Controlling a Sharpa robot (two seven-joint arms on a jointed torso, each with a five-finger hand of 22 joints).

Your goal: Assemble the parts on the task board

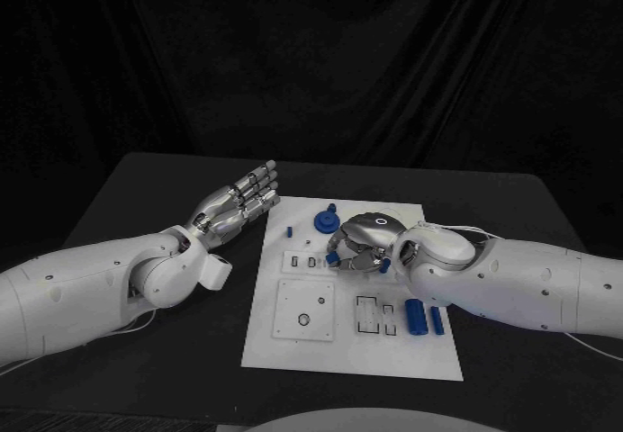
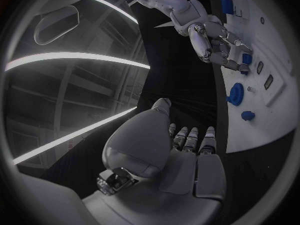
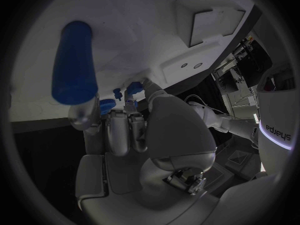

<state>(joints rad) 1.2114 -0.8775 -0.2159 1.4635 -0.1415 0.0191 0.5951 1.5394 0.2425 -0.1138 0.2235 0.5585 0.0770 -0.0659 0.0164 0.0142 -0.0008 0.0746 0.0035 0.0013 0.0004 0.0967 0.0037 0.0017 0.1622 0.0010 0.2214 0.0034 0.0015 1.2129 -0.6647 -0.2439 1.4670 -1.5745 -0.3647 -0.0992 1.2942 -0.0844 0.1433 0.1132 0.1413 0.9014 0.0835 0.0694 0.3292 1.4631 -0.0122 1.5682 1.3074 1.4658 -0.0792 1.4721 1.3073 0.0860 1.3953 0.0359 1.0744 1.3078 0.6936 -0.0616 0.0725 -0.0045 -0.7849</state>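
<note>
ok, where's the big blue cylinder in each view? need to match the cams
Head view: blue cylinder lies on the white board's right side, close to the right arm.
Left wrist view: blue cylinder lies on the board, past the right robot hand.
Right wrist view: blue cylinder isn't clearly in view; the blue shape looming large is a smaller part at this hand's fingertip.
Shared landmark: the right robot hand.

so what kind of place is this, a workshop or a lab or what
Most likely a robotics lab test bench. A black table stands before a dark curtain backdrop, carrying a white task board with small blue parts. The right hand works on the board; the left hand hovers open beside it.
</note>
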